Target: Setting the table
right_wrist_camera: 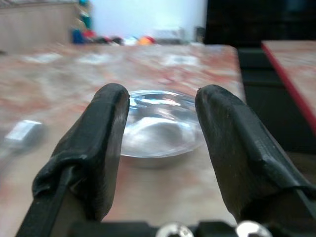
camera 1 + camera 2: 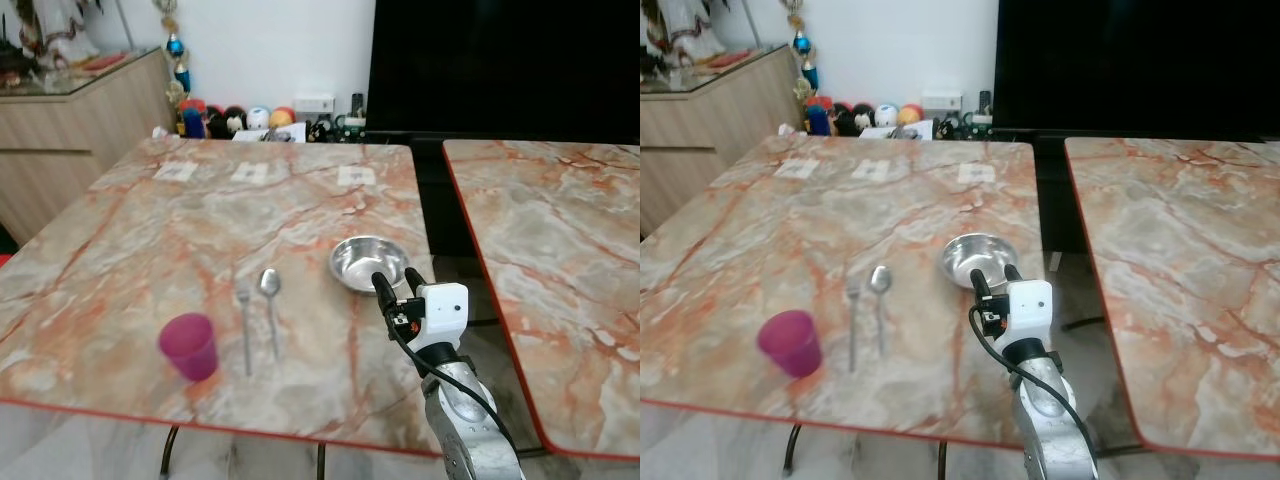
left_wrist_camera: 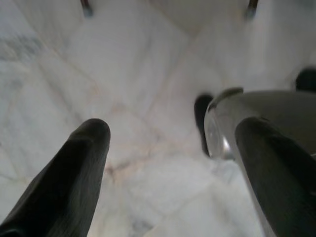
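1. Marble table (image 2: pixel 120 290): polished slab, orange veining, red edge. A second table of the same kind (image 2: pixel 560 260) stands across a gap.
2. Right gripper (image 2: pixel 398 290): black rubbery fingers spread, nothing held, raised above the table near its right edge.
3. Steel bowl (image 2: pixel 369 263): shiny, round, shallow, just ahead of the jaws, framed between them, apart.
4. Magenta plastic cup (image 2: pixel 189 346), fork (image 2: pixel 245 330), spoon (image 2: pixel 270 300): well off to the jaws' left.
5. Left gripper (image 3: pixel 168 163): wide open, empty, over pale floor.
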Motion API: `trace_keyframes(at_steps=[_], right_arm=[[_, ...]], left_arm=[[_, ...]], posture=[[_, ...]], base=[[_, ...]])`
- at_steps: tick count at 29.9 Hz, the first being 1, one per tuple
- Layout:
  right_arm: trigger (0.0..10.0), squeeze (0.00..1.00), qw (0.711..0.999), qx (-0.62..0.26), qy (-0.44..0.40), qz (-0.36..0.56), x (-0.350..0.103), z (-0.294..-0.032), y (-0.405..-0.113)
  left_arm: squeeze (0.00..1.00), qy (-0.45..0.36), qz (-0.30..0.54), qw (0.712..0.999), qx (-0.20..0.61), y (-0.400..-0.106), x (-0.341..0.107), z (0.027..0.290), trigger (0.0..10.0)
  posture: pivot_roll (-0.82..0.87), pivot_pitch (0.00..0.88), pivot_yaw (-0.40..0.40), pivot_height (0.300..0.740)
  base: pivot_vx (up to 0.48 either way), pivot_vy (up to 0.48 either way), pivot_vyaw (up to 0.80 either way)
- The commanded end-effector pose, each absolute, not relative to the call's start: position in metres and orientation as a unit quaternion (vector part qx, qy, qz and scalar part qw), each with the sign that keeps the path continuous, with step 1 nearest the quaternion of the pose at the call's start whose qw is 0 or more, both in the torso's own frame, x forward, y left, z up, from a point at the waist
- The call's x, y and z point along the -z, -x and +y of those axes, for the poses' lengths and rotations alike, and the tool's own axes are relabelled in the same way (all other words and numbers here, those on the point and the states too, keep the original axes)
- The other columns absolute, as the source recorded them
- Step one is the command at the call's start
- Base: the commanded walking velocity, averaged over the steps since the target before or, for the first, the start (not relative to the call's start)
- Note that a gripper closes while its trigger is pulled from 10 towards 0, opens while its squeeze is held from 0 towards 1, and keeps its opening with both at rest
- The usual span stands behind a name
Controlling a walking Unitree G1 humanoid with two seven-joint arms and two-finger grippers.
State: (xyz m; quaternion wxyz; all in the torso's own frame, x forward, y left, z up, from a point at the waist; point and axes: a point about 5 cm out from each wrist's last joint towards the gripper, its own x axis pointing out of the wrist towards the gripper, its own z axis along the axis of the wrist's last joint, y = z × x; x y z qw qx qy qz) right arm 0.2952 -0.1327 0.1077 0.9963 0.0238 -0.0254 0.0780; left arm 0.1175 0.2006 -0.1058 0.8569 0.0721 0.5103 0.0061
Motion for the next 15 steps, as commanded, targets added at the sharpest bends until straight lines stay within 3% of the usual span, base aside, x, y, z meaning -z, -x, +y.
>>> trace_keyframes(at_steps=[1, 12, 15], right_arm=[[10.0, 0.0, 0.994, -0.093, -0.033, -0.037, -0.1142, -0.1207, -0.2977], [10.0, 0.0, 0.996, -0.079, -0.039, -0.014, -0.1086, -0.1218, -0.3006], [10.0, 0.0, 0.997, -0.065, -0.046, -0.009, -0.1084, -0.1239, -0.3016]], left_arm=[[0.0, -0.062, 0.52, 0.852, 0.011, -0.1119, 0.1087, 0.1923, 10.0], [0.0, -0.061, 0.52, 0.852, 0.009, -0.112, 0.1087, 0.1924, 10.0], [0.0, -0.062, 0.519, 0.852, 0.008, -0.1126, 0.1085, 0.1929, 10.0]], posture=[[-0.02, 0.0, -0.008, 0.74], [-0.01, 0.0, -0.012, 0.74], [-0.01, 0.0, -0.013, 0.74]], base=[[0.315, 0.0, 0.0], [0.312, 0.0, 0.0], [0.0, 0.0, 0.0]])
